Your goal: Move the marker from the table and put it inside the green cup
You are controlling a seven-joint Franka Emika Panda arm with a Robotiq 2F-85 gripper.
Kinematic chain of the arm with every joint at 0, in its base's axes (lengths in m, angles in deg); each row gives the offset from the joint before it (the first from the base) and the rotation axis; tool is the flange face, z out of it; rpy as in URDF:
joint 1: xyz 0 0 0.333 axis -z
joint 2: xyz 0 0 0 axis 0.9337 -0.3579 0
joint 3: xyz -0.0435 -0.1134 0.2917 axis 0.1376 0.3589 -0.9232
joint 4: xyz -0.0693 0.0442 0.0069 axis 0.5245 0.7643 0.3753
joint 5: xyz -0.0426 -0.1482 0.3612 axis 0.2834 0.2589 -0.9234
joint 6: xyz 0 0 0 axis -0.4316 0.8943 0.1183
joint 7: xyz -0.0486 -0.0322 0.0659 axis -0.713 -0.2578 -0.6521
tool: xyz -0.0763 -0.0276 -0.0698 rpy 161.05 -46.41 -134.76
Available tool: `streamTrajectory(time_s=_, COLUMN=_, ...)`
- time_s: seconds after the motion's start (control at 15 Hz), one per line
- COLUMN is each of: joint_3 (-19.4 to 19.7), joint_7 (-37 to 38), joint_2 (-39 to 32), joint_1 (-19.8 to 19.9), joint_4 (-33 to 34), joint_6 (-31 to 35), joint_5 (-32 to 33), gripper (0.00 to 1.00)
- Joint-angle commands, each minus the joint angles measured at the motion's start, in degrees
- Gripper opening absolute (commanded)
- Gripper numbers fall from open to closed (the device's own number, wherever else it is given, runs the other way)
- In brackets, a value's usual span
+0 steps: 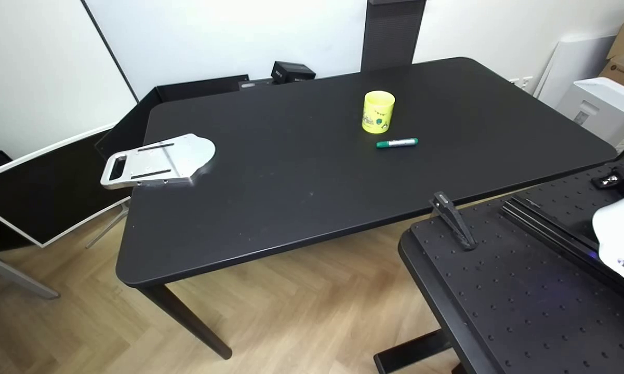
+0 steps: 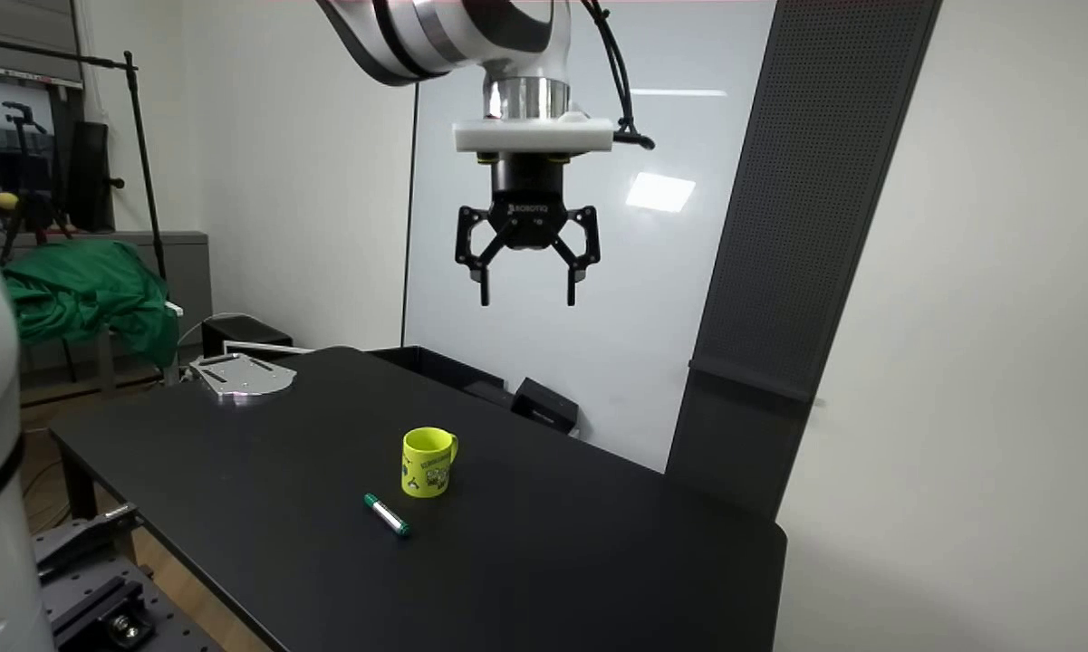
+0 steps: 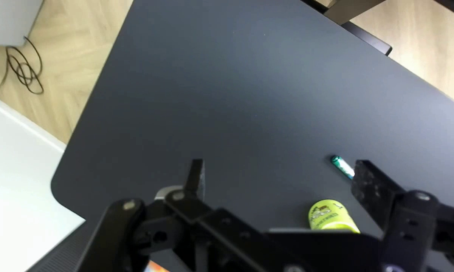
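The marker point(image 1: 397, 143), white with green ends, lies flat on the black table point(image 1: 291, 161) in both exterior views point(image 2: 387, 515). The yellow-green cup point(image 1: 378, 112) stands upright close to it, with a handle showing in an exterior view point(image 2: 427, 464). My gripper point(image 2: 527, 294) is open and empty, pointing down, high above the table. In the wrist view the marker point(image 3: 343, 166) is partly hidden behind the right finger of the gripper point(image 3: 279, 166). The cup point(image 3: 330, 215) shows near the bottom, partly hidden by the gripper's body.
A silver metal plate point(image 1: 161, 158) with a handle slot lies on the table's far end, overhanging the edge. A perforated black surface point(image 1: 530, 291) with a clamp point(image 1: 454, 221) stands beside the table. A whiteboard point(image 2: 598, 362) and a dark perforated panel point(image 2: 802, 199) stand behind.
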Motion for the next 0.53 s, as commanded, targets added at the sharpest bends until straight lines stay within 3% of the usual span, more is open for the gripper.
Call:
streamTrajectory(time_s=0.0, joint_3=0.34, joint_7=-9.21, joint_2=-1.12, joint_1=-3.65, joint_4=-0.56, joint_6=0.65, joint_5=-2.85, gripper=1.0)
streamTrajectory(time_s=0.47, joint_3=-2.33, joint_7=-25.71, joint_2=-1.12, joint_1=-8.41, joint_4=-4.13, joint_6=2.79, joint_5=-3.54, gripper=1.0)
